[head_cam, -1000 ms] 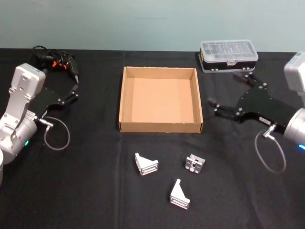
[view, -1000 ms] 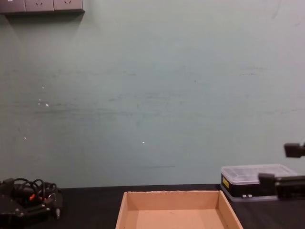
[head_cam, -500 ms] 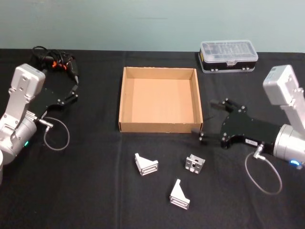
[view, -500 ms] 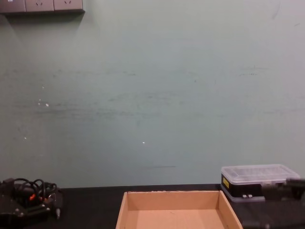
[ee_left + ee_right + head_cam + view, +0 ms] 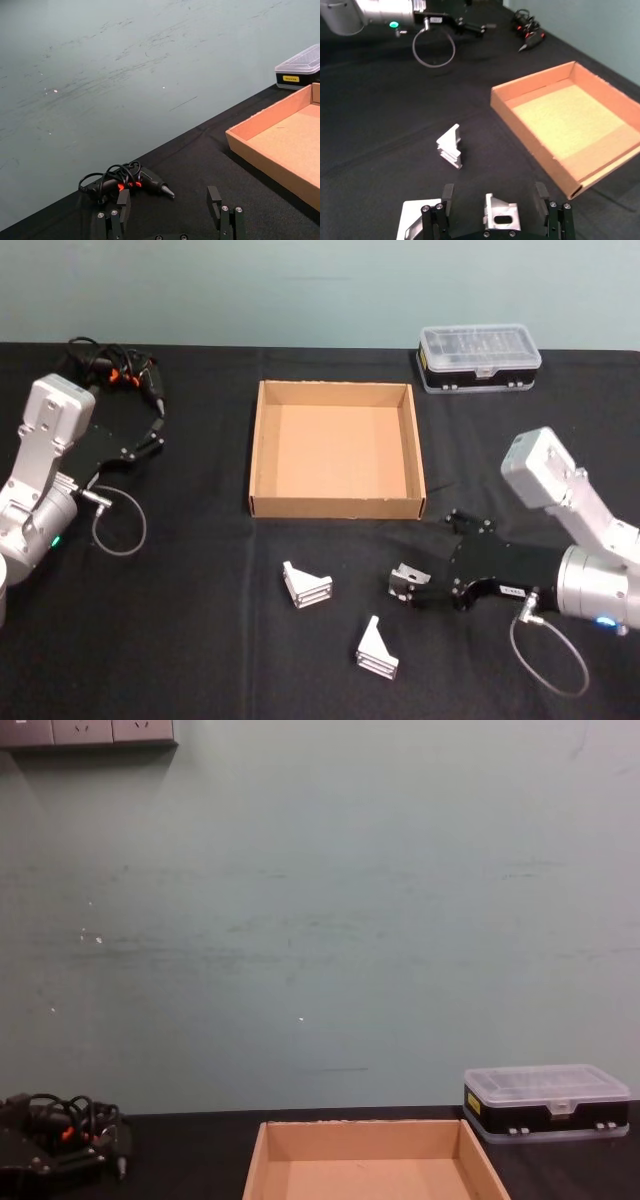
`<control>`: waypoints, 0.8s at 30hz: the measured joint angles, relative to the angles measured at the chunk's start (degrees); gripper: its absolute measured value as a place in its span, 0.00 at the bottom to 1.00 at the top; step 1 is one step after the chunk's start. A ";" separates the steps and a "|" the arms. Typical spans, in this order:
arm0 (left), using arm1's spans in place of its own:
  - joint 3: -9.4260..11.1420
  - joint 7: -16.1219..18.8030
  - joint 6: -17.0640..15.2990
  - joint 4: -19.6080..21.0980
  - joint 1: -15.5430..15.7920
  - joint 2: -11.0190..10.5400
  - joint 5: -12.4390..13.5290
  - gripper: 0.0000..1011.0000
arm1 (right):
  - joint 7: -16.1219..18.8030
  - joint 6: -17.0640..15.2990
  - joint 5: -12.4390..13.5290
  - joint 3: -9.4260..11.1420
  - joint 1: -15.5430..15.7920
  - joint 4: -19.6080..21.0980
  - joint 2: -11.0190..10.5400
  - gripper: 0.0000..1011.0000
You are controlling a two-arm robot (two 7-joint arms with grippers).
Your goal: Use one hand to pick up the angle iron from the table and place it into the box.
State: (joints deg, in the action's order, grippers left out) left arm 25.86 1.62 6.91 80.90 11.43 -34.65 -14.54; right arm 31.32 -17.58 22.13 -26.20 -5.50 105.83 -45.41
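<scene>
Right now your right tool [image 5: 424, 555] sits low over the surface [image 5: 200, 640], just near of the box's [image 5: 335, 507] near right corner, reaching in from the right. It is released, with the fingers spread wide. In the right wrist view the right-hand angle iron [image 5: 500, 212] stands between the two fingers [image 5: 448, 190] with a gap on either side, so nothing is grasped. From the head view you see that same angle iron on the surface, partly covered by the tool's near finger. The left-hand angle iron [image 5: 307, 584] lies apart on the surface to its left, and the near angle iron [image 5: 377, 648] lies closer to you, between the other two. All three are outside the box. The box is open-topped with a bare tan floor. Your left tool [image 5: 158, 432] hangs at the far left of the surface, well apart from the box, and its fingers are spread too, as the left wrist view shows. A tangle of cable with a black pointed handpiece [image 5: 115, 370] lies beyond it at the far left. A black case with a clear lid [image 5: 480, 355] sits at the far right, beyond the box.
</scene>
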 joint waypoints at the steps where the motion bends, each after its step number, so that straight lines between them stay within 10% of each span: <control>1: 0.00 0.00 0.00 0.00 0.00 0.00 0.00 0.99 | 0.13 -0.19 -0.12 -0.17 -0.07 -0.01 -0.02 0.99; 24: 0.00 0.00 0.00 0.00 0.00 0.00 0.00 0.99 | 2.37 -1.11 -3.65 -3.70 -3.08 -4.31 1.52 0.99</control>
State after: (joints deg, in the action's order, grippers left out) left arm 25.86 1.62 6.91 80.90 11.43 -34.65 -14.54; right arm 33.70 -18.69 18.48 -29.90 -8.58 101.53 -43.89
